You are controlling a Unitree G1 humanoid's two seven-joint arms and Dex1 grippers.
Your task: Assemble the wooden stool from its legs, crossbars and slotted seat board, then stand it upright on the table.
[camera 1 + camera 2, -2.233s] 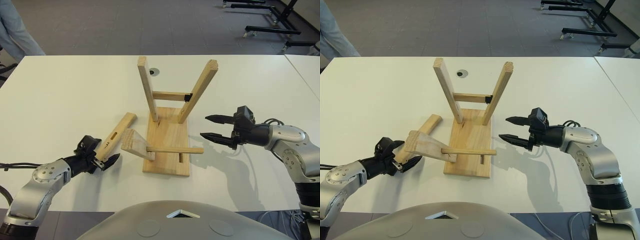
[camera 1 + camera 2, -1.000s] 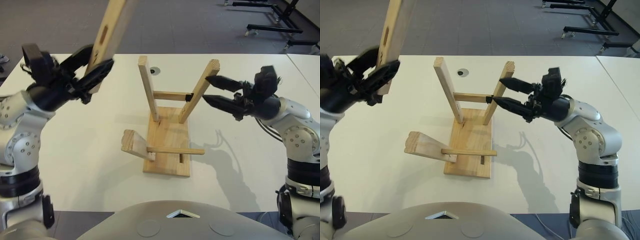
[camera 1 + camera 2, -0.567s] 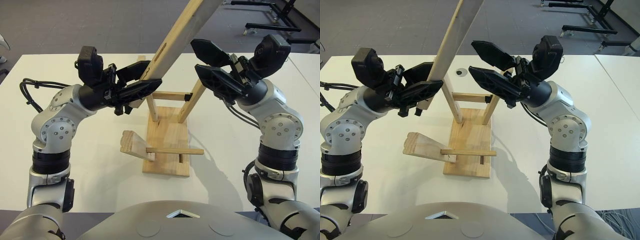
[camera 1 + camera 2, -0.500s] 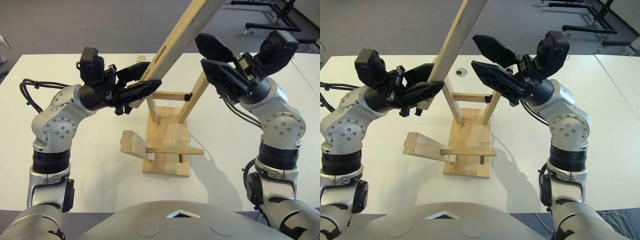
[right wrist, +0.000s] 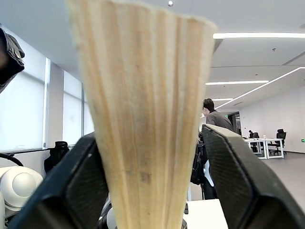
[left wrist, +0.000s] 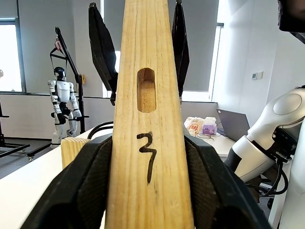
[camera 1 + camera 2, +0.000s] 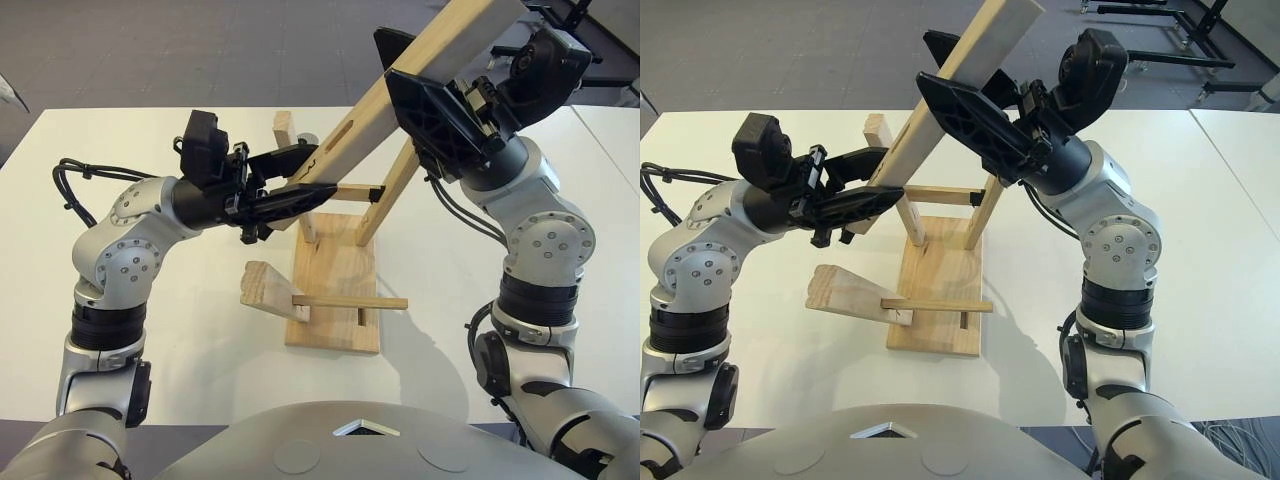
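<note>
Left tool [image 7: 300, 172] is closed on the lower end of a slotted leg [image 7: 372, 103], and the right tool [image 7: 418, 72] clamps the same leg higher up. The piece hangs slanted in the air, from the centre of the frame to the upper right. Below it the seat board [image 7: 340, 260] lies flat on the white surface [image 7: 200, 340], with two upright legs [image 7: 394, 190] joined by a crossbar [image 7: 345, 192]. Another leg [image 7: 268, 287] stands at the board's left edge — its thin crossbar [image 7: 350, 300] juts out above the board.
</note>
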